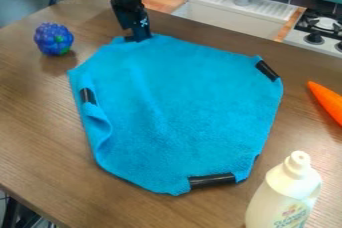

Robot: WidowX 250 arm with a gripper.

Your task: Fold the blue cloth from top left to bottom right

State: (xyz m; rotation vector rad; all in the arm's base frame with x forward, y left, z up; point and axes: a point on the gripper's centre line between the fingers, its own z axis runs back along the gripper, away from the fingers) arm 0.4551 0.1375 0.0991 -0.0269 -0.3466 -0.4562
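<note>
The blue cloth (177, 104) lies mostly flat on the brown table, its corners turned in and black strips showing at several of them. Its left edge is rumpled, with a raised fold near the lower left. At the cloth's upper left edge hangs the black gripper (138, 36), pointing down, its tip right at the fabric. A small dark piece shows beside the tip at the cloth's border. Whether the gripper holds any cloth cannot be made out.
A blue-purple bumpy toy (53, 39) sits left of the cloth. An orange carrot-like toy (328, 102) lies at the right edge, and a white bottle (285, 194) stands at the lower right. Behind the table are a sink (230, 14) and a stove (319, 28).
</note>
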